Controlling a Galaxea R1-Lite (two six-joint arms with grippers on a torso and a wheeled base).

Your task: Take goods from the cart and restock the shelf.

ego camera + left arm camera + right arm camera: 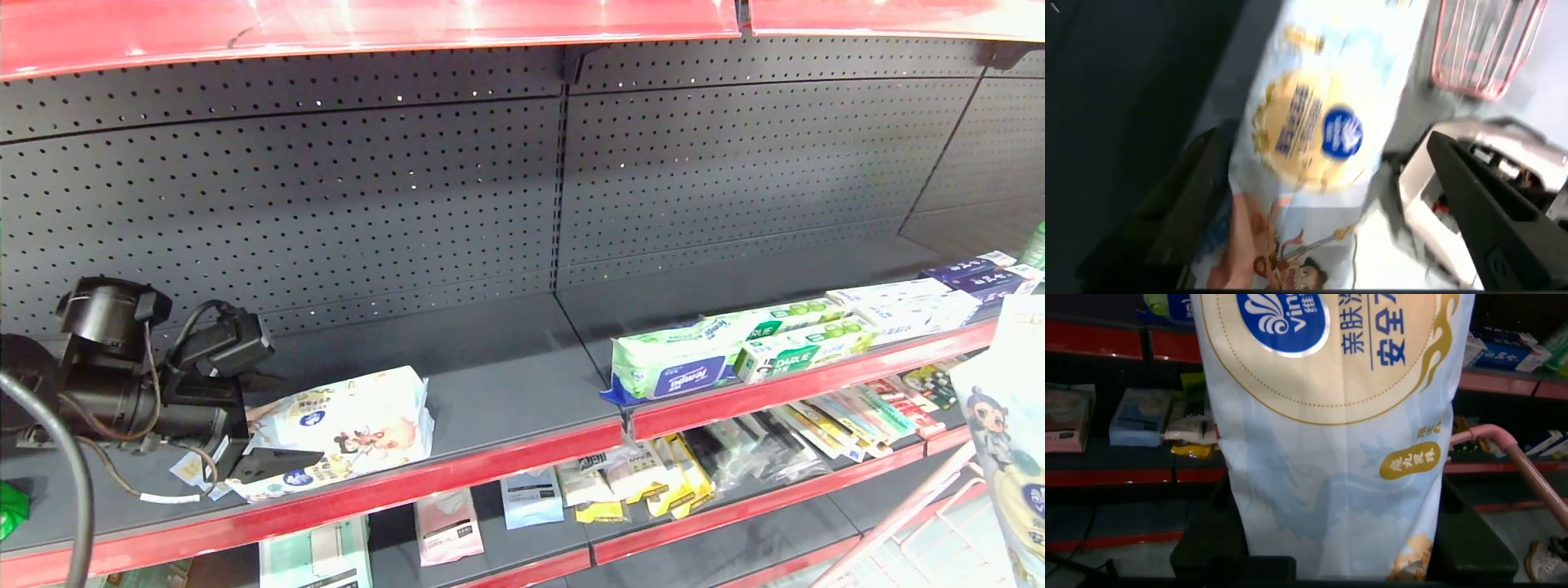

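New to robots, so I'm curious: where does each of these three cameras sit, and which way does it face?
Head: on the head, facing forward and down at the shelf; the left gripper shows, at the lying pack.
Left wrist: on the left arm, looking along its gripper at that pack, pink cart beyond.
Right wrist: on the right arm, facing the lower shelves past the upright pack in the right gripper.
Shared: head and left wrist both see the lying pack and cart.
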